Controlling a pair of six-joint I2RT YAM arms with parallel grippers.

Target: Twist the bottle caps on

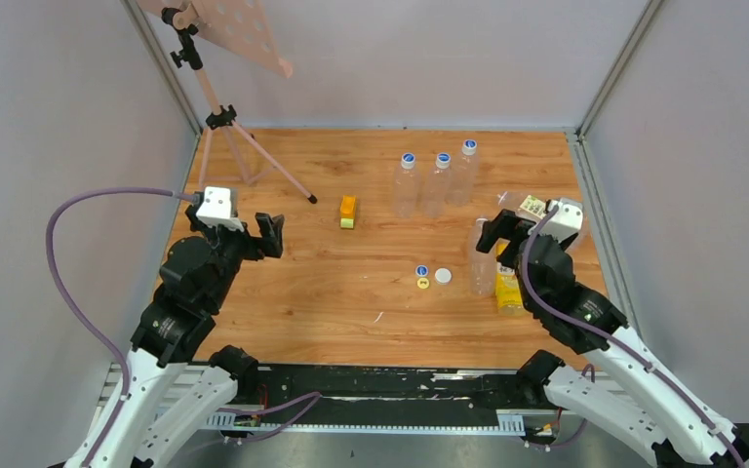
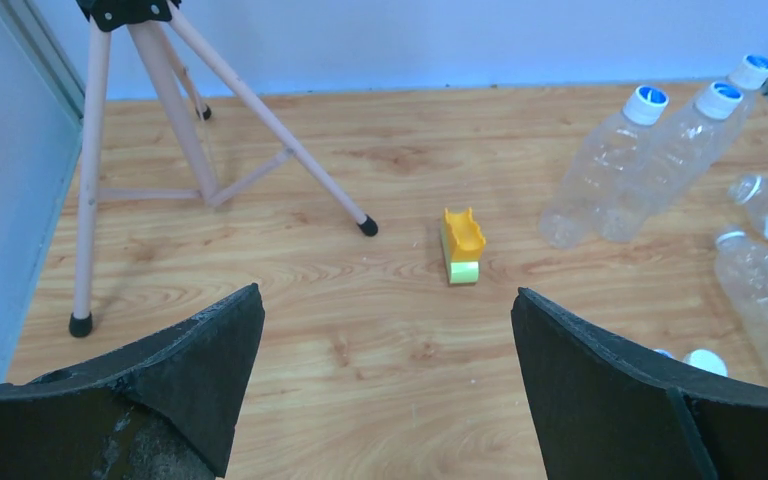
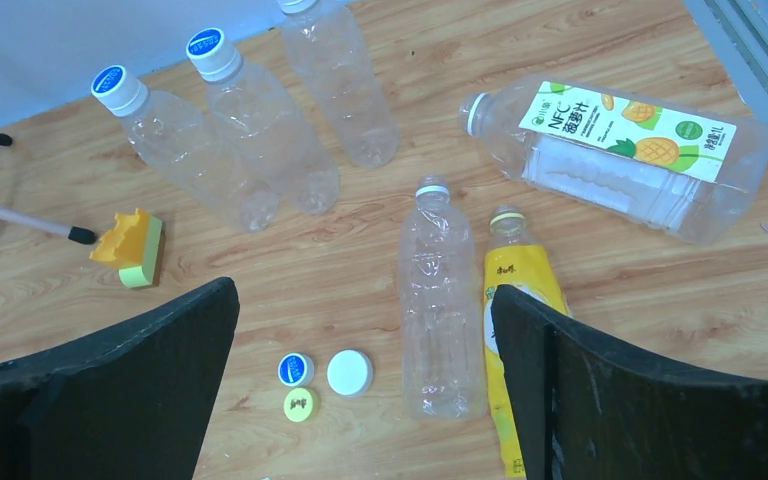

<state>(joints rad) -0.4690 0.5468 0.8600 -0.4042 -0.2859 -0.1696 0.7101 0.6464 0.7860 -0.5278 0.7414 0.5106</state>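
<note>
We see the three loose caps lying together near the middle of the wooden table [image 1: 332,292]. The blue cap [image 3: 296,369] and the white cap [image 3: 350,372] sit side by side, and the yellow cap [image 3: 300,404] is just on the near side of the blue one, touching it or nearly so. Just to their right, the slim clear bottle [image 3: 435,300] and the yellow bottle [image 3: 520,290] lie side by side, their bare necks pointing toward the far end of the table. Beyond them the wide labelled bottle [image 3: 620,155] lies on its side (its pineapple label faces up), its bare neck turned to the left.

The right gripper [image 3: 365,300] hovers above these bottles with its fingers spread wide, gripping nothing. The left gripper [image 2: 387,300] hangs over the left part of the table, well apart from the caps, and its fingers are likewise spread wide and grip nothing.

Three capped bottles [image 3: 260,130] stand in a row at the back. To their left sits an orange-and-green block [image 2: 462,245], and further left we see a pink tripod [image 2: 180,100].
</note>
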